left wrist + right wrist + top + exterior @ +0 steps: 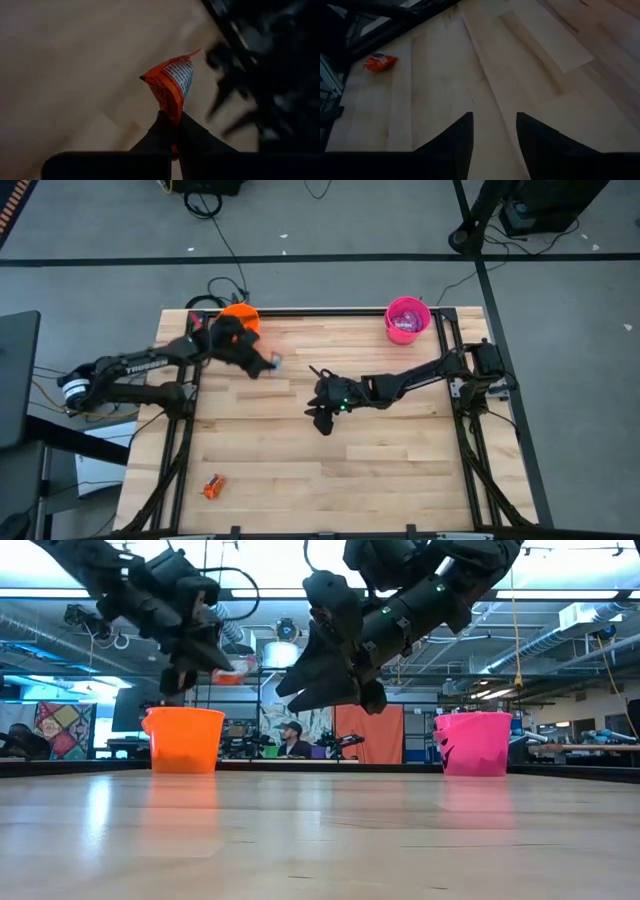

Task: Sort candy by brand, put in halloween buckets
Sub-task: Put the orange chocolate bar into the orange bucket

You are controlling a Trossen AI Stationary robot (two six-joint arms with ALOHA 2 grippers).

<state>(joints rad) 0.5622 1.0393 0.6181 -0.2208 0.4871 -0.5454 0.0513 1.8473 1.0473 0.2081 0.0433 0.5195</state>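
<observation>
Candy in an orange wrapper (172,82) is pinched between the two fingers of the left tool (172,127), held up off the table (330,470). In the high view this tool (270,363) sits near the table's far left corner, just beside the orange bucket (240,313). The bucket is partly covered by the arm, so contents not visible. Low view shows the candy (232,668) held higher than the orange bucket's (184,739) rim.

Second orange candy (213,485) lies flat on the table near the front left edge, well apart from both arms; also seen in the right wrist view (379,61).

Pink bucket (407,319) stands at the far right corner with something pink/purple inside, can't tell what.

Right tool (322,418) hovers over the table's middle, fingers (457,137) apart, nothing between them, bare wood below.

People show in the room behind the table in the low view.
</observation>
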